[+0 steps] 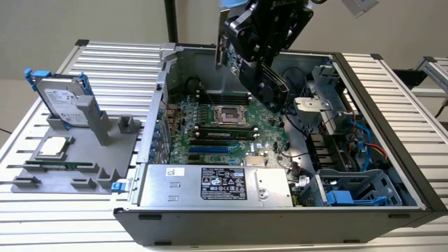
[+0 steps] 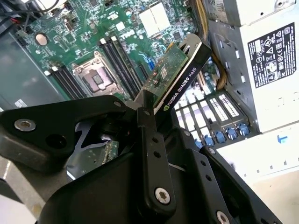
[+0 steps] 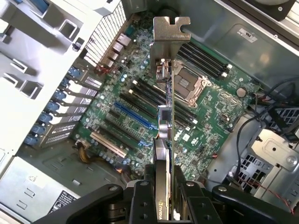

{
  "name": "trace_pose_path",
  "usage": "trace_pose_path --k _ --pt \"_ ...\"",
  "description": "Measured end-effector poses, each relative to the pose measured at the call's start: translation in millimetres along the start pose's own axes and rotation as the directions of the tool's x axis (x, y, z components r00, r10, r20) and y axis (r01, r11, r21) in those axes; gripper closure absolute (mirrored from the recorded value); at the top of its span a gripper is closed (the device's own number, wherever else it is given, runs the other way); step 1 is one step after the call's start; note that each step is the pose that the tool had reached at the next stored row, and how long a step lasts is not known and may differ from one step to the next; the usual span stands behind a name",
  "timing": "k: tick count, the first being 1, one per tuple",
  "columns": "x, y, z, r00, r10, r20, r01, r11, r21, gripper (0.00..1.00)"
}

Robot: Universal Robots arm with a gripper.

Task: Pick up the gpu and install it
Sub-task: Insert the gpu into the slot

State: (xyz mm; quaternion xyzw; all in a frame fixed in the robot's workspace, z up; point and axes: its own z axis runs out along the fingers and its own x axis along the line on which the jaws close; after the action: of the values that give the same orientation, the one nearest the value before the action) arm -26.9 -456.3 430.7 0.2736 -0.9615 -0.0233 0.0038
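Grey plastic fixture [image 1: 91, 152] at the exterior view's left, on a slatted metal table [image 1: 42, 220]; holds a silver hard drive [image 1: 63, 102] upright in a blue frame, and a square processor chip [image 1: 54, 148] lying flat nearer the front.

Just beside it to the right, open computer case [image 1: 266, 228]; green motherboard [image 1: 217, 134] on its floor, processor socket [image 1: 227, 113] near the middle, silver power supply [image 1: 217, 184] along the near wall.

Above the board, right of the socket, black gripper [image 1: 260, 60] clenched on the gpu [image 1: 272, 86]; hangs tilted, clear of the board, seated in no slot.

In the first wrist view, gpu [image 3: 166, 121] seen edge-on, silver end bracket [image 3: 171, 32] at the far end from the gripper [image 3: 164, 191], blue expansion slot [image 3: 133, 116] below and to one side.

In the second wrist view, green face and black shroud of the gpu [image 2: 175, 65] both on show; fingers [image 2: 149, 140] pressed against it.

Farther right in the exterior view, grey drive cage [image 1: 329, 89]; blue cables [image 1: 364, 134] along the case wall.
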Motion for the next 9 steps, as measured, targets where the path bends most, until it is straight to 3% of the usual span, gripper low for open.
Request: trace_pose_path --k 9 --pt "0.0 0.1 -1.4 0.9995 -0.031 -0.0015 0.031 0.9995 -0.0002 1.0"
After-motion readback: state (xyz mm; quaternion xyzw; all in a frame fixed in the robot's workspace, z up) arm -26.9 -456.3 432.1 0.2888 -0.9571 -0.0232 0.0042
